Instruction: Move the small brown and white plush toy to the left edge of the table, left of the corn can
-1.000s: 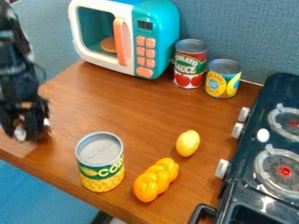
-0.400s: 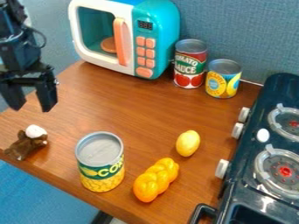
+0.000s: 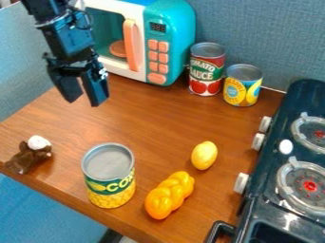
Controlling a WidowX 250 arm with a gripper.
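The black gripper (image 3: 84,103) hangs over the back left of the table, in front of the toy microwave, its two fingers apart and nothing between them. On the table's left edge lies a small brown plush toy (image 3: 26,155) with a white part on top, well below and left of the gripper. A corn can (image 3: 109,176) stands upright near the front edge. To its right lies an orange braided bread (image 3: 169,195), with a yellow lemon (image 3: 204,155) a little behind it.
A teal and white toy microwave (image 3: 173,42) stands at the back. Beside it are a tomato sauce can (image 3: 206,70) and a yellow-labelled can (image 3: 242,85). The dark toy stove (image 3: 273,179) takes up the right side of the wooden table (image 3: 152,114).
The gripper has risen off the plush toy, its fingers parting, and moved right and back toward the microwave. The plush toy stays on the table's left edge.
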